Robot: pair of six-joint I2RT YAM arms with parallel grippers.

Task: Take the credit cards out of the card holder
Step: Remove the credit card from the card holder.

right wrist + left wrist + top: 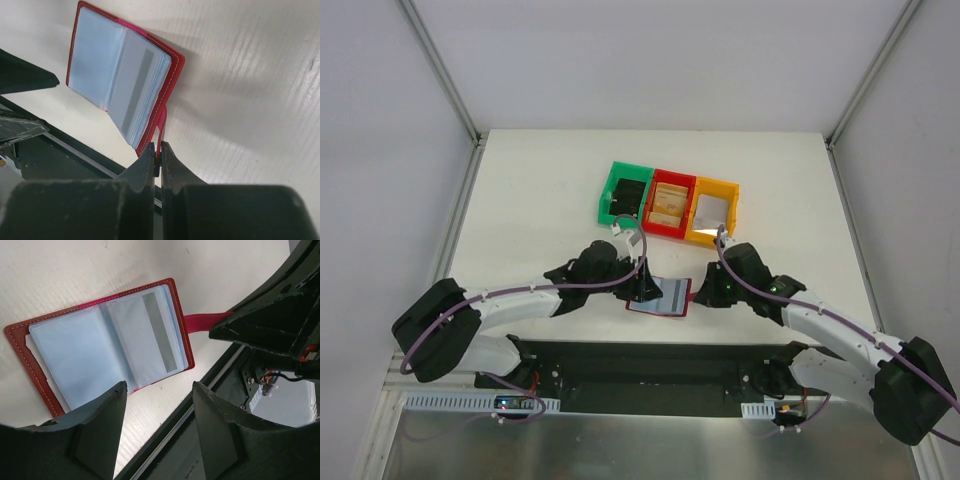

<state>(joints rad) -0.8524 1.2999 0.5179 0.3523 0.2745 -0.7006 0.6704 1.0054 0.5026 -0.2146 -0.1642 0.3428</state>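
- White tabletop (520, 200), from above: the small dark red folding card holder (660, 296) lies open between my two arms. My left gripper (645, 286) is at one edge and my right gripper (704, 293) at the other. Three plastic bins, green (607, 195), red (665, 233) and yellow (732, 205), sit beyond both grippers, well apart from the holder.
- Left wrist: my jaws stand partly open and hold nothing. The holder lies flat just ahead of them, showing two pale grey-blue clear sleeves. A card with a grey stripe (160, 332) sits in the sleeve nearer the strap.
- Right wrist: my jaws are pinched tight on the short red strap tab (161, 131), which I judge anchors the holder.
- The step looks like bracing before the first pull. Next, my left gripper must reach the sleeve's open edge and nip the card alone.
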